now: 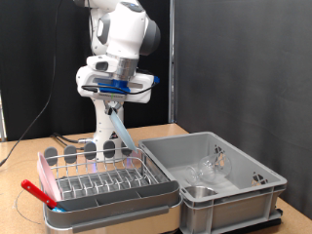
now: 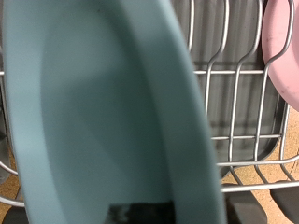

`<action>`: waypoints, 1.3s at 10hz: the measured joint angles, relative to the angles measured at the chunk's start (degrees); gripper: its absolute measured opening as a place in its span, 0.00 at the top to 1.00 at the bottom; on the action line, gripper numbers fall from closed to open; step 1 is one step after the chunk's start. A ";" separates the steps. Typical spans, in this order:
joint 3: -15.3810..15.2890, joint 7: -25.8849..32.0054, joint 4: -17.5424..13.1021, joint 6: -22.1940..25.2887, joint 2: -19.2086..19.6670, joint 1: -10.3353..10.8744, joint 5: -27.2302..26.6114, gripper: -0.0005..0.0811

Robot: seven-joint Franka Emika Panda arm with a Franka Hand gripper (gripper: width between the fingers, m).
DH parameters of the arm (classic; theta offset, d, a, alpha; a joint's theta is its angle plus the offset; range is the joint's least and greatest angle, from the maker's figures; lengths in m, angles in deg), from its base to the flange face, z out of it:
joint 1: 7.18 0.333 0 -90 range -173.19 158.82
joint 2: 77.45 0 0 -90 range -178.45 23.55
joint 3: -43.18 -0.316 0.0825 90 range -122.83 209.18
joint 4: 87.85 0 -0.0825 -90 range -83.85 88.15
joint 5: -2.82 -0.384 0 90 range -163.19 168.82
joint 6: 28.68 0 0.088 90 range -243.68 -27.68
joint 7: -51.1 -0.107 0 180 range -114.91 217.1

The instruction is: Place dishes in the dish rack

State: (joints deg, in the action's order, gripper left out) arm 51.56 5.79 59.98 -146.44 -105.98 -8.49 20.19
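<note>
While claw (image 1: 119, 109) grips it — pale blue-green plate (image 1: 121, 132), tilted.

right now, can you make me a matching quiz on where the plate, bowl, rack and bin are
1 blue plate
2 steel bowl
3 wire rack
4 grey bin

a deep box with plain plastic walls
b hanging from the claw
c lying inside the grey bin
d sitting in the grey tray, exterior view's left

Pairs: 1-b, 2-c, 3-d, 4-a
</note>
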 joint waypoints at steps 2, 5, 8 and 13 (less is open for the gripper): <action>-0.30 0.60 0.19 -0.57 0.00 0.10 1.05 0.96; 1.40 0.98 0.13 -5.40 2.00 -3.18 7.40 0.96; 2.80 0.32 -2.94 -7.24 6.38 -7.25 11.37 0.96; 3.60 0.54 -4.92 -12.29 10.02 -9.17 14.91 0.96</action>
State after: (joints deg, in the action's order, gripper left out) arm 55.15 6.33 55.06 -158.73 -95.96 -17.65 35.11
